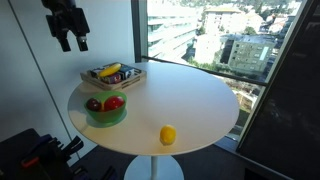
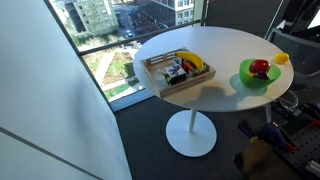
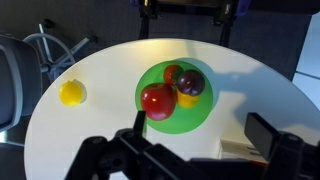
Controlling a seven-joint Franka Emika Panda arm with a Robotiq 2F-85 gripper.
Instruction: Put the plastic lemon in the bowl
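The black two-fingered gripper [image 1: 73,43] hangs high above the round white surface [image 1: 190,95], holding nothing, its fingers spread wide. In the wrist view it looks down almost straight onto the round bright green bowl [image 3: 200,115]. The bowl holds a round red fruit [image 3: 157,99], a dark purple one [image 3: 190,83] and what may be other small pieces, too crowded to tell apart. The bowl sits close to the surface's edge. The small bright yellow plastic lemon [image 3: 71,93] lies on bare surface well apart from the bowl, near the rim, with open room all round it. The rectangular wooden tray [image 1: 100,84] of toys stands just beside the bowl, by the window-side edge.
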